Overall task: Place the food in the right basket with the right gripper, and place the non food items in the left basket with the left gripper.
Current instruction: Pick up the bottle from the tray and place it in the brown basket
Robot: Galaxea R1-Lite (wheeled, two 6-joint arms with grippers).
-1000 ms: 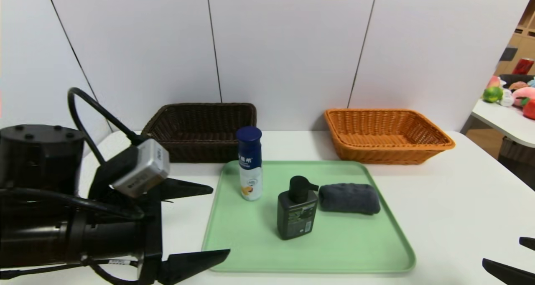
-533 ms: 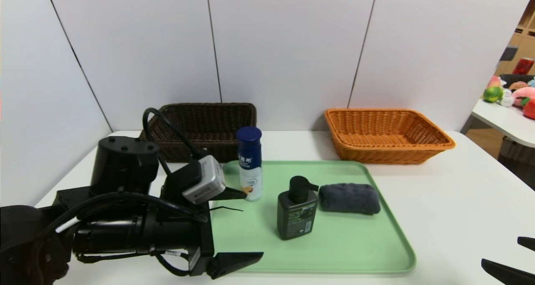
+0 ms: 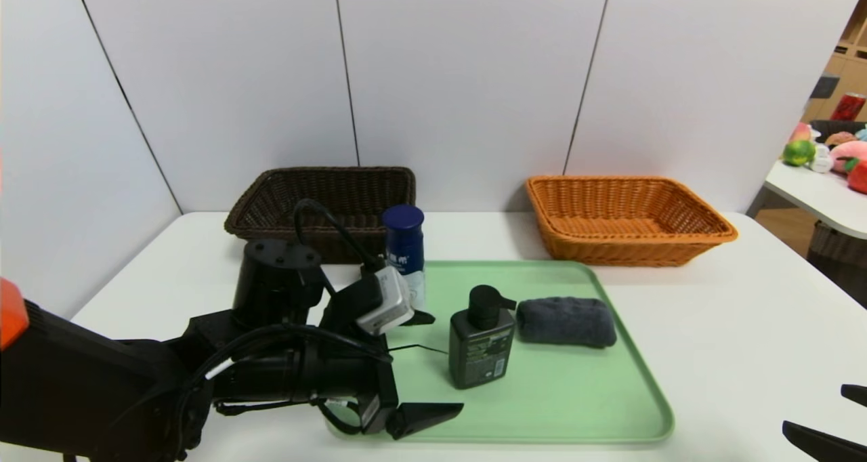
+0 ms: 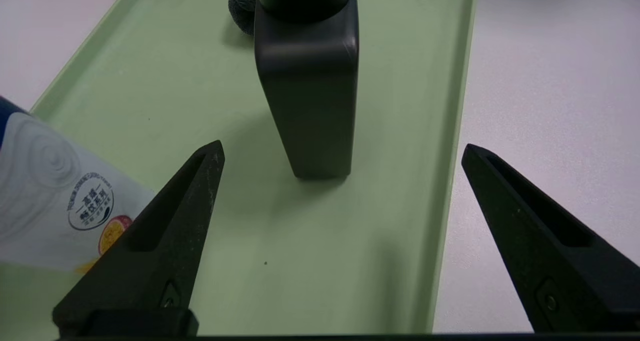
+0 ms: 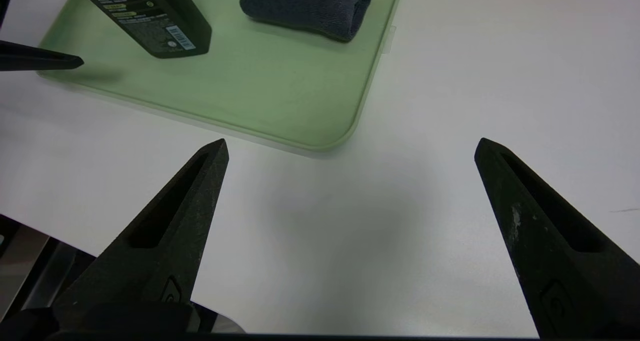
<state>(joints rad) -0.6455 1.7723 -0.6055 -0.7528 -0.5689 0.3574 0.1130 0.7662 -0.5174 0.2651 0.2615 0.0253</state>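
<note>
Left gripper (image 3: pixel 427 364), jaws spread wide, is lining up on the black pump bottle (image 3: pixel 481 340) standing on the green tray (image 3: pixel 576 394), a non-food item; right gripper (image 5: pixel 350 191) is idling wide open.

This looks like a robot test lab or staged demo room, not a home. A white table (image 3: pixel 745 326) stands against plain white wall panels (image 3: pixel 460 76) with dark seams. At two o'clock, a second white table (image 3: pixel 813 191) holds plush toy fruit (image 3: pixel 799 152), with wooden shelving (image 3: pixel 847 55) and a red can (image 3: pixel 847 106) behind it.
</note>
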